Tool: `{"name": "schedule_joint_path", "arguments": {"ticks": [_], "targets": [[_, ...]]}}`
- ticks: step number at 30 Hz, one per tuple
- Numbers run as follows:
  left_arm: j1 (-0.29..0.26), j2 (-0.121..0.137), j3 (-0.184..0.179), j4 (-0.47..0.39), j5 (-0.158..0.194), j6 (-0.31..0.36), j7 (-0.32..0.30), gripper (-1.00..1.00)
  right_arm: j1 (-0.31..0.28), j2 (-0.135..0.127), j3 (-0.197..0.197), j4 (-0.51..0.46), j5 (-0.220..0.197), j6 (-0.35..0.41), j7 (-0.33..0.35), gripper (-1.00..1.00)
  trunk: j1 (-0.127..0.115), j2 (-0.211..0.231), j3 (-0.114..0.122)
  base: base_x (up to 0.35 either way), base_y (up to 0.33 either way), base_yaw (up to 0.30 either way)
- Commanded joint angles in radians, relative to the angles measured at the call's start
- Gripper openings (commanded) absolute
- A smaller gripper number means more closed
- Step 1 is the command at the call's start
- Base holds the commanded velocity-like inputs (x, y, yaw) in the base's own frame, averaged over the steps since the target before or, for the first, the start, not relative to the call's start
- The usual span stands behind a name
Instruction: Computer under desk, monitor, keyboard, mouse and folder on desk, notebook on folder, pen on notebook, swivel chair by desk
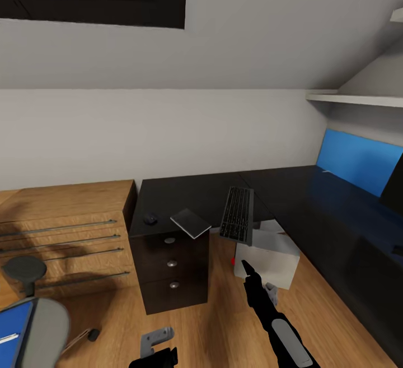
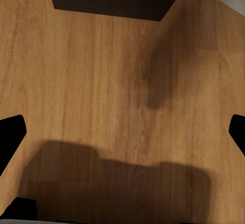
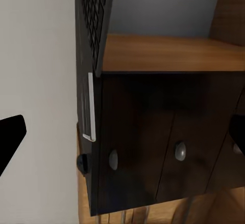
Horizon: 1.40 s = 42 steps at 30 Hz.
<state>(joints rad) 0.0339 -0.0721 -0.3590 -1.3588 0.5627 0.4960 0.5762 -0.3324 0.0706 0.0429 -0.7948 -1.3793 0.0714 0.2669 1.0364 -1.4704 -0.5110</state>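
The black desk (image 1: 184, 194) carries the keyboard (image 1: 238, 214), which overhangs the front edge, the grey notebook (image 1: 190, 223), tilted over the drawer corner, and the small dark mouse (image 1: 150, 218). Under the desk stands the white computer (image 1: 268, 259). The monitor (image 1: 393, 186) is cut off at the right edge. At lower left, the swivel chair (image 1: 47, 323) holds the blue folder (image 1: 12, 326) with the pen (image 1: 8, 338) on it. My right gripper (image 1: 248, 271) hovers open in front of the computer, below the keyboard (image 3: 94, 14). My left gripper (image 1: 157, 350) is open above bare floor (image 2: 122, 91).
A light-wood dresser (image 1: 61, 228) with bar handles stands left of the desk's black drawers (image 1: 173, 270). A blue back panel (image 1: 358, 161) and a white shelf (image 1: 358, 99) are at the right. Wooden floor (image 1: 218, 329) lies between chair and desk.
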Motion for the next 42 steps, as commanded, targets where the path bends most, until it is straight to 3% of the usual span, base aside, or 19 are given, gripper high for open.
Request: {"name": "schedule_joint_path", "arguments": {"ticks": [1, 12, 15, 22, 29, 42], "targets": [[0.000, 0.000, -0.001, -0.002, 0.009, 0.001, 0.008, 1.00, 0.000, 0.000, 0.000, 0.000, -0.011, 0.004, 0.003, 1.00, 0.004, -0.008, -0.004, 0.000, 0.000, 0.000], [0.000, 0.000, -0.002, -0.003, 0.009, 0.001, 0.008, 1.00, 0.000, -0.001, 0.006, -0.010, -0.009, 0.005, 0.010, 1.00, 0.046, -0.085, -0.039, 0.000, 0.000, 0.000], [0.000, 0.001, -0.002, -0.003, 0.009, 0.001, 0.008, 1.00, 0.000, -0.002, 0.029, -0.028, -0.009, 0.005, 0.012, 1.00, 0.058, -0.106, -0.048, 0.000, 0.000, 0.000], [0.000, 0.001, -0.002, -0.003, 0.009, 0.001, 0.008, 1.00, 0.001, -0.007, 0.037, -0.070, -0.009, 0.005, 0.016, 1.00, 0.058, -0.106, -0.048, 0.000, 0.000, 0.000], [0.000, 0.004, -0.001, -0.003, 0.009, 0.001, 0.005, 1.00, 0.001, -0.009, 0.038, -0.078, -0.009, 0.005, 0.053, 1.00, 0.058, -0.106, -0.048, 0.000, 0.000, 0.000], [0.000, 0.005, 0.000, -0.002, 0.009, 0.001, 0.005, 1.00, 0.001, -0.005, 0.038, -0.077, -0.011, 0.005, 0.060, 1.00, 0.058, -0.106, -0.048, 0.000, 0.000, 0.000]]}}
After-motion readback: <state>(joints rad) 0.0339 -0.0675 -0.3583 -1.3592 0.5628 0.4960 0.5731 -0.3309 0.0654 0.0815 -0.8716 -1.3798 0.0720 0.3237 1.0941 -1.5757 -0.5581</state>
